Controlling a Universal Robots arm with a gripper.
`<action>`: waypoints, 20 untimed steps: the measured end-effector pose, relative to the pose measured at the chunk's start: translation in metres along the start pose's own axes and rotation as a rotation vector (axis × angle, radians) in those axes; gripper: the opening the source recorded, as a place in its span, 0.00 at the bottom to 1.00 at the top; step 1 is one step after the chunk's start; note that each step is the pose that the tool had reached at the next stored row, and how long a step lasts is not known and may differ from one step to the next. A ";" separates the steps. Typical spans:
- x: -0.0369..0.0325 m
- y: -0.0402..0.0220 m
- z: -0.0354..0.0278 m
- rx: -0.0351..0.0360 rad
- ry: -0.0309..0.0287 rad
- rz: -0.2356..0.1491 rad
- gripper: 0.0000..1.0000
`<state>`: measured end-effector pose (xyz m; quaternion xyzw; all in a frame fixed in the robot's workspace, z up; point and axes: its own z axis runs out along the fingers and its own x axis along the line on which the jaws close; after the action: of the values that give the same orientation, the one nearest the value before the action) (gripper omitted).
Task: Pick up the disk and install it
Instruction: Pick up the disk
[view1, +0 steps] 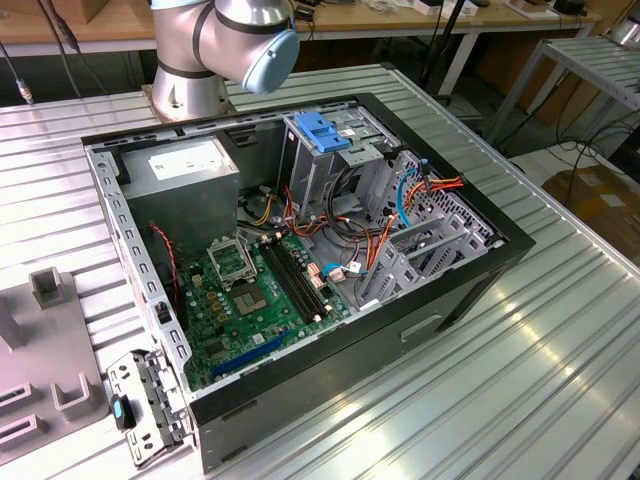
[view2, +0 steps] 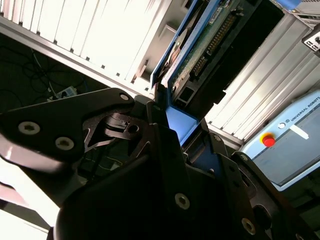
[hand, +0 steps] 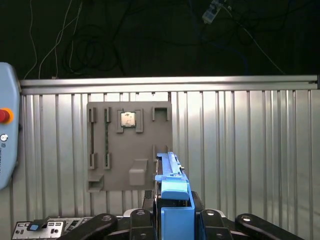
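Between the black fingers (hand: 141, 218) of the single gripper (hand: 172, 216) stands one disk (hand: 172, 176), held edge-on with its blue plastic rail facing the camera in the first wrist view. The jaws are clamped on it from both sides. In the second wrist view the same disk (view2: 200, 55) rises out of the gripper (view2: 167, 125) at a tilt, its green circuit-board face and a row of connector pins showing, with blue plastic along its edge.

Behind the disk in the first wrist view lies the ribbed metal table (hand: 250, 140) and on it one grey fixture plate (hand: 112, 150) carrying one square chip (hand: 128, 119). One pale blue pendant (hand: 6, 150) with one red button (hand: 4, 116) sits at the table's edge.

In the exterior view one open computer case (view1: 450, 305) lies on the table – inside are one green motherboard (view1: 255, 300), one grey power-supply box (view1: 185, 170) and one metal cage (view1: 345, 170) topped by a blue handle (view1: 322, 130). One arm (view1: 225, 45) – its base and a joint – stands behind the case.
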<state>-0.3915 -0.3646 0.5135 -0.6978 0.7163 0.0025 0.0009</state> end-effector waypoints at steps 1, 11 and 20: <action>0.0000 -0.0004 0.0000 0.0000 0.0000 0.000 0.37; -0.0002 -0.0104 0.0000 0.0000 0.0000 0.000 0.37; -0.0004 -0.0180 0.0000 0.0000 0.0000 0.000 0.37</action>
<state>-0.3735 -0.3646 0.5135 -0.6978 0.7163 0.0025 0.0009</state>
